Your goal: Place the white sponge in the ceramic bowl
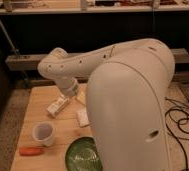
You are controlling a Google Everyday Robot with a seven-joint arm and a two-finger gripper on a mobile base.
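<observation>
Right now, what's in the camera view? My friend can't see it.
A big white robot arm reaches over a wooden table, its tool hanging near a small off-white rectangular sponge. The sponge lies outside a round green glazed bowl.

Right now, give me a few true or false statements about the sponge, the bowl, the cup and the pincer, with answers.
1. The white sponge lies inside the ceramic bowl. False: it lies on the table, behind the bowl.
2. The white cup stands upright, to the bowl's left in the picture. True.
3. An orange object lies in front of the cup. True.
4. The pincer hangs over the bowl. False: it is further back, right by the white bottle.
</observation>
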